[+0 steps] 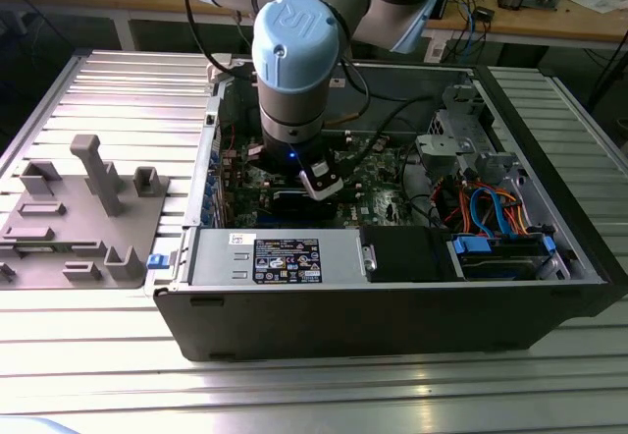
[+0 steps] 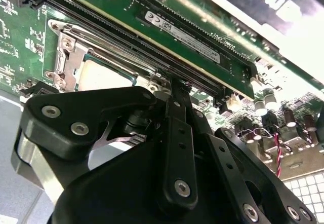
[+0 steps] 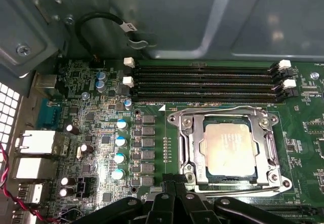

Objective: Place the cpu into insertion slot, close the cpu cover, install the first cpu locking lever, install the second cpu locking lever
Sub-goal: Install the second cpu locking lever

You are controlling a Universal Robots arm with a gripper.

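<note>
The cpu lies flat in its socket on the green motherboard, its pale metal top showing through the window of the cpu cover. The silver cover frame is down over the chip. Thin lever rods run along the socket's edges. My gripper stands just off one corner of the socket with its black fingers together and nothing visible between them. In the second wrist view the gripper points at the socket's edge, beside the cpu and the cover. The arm's wrist reaches down into the open computer case.
Black memory slots run beside the socket, and a row of capacitors stands on its other side. The case wall rises behind. A power supply and a drive bay with blue cables crowd the case. A grey fixture plate lies at the exterior view's left.
</note>
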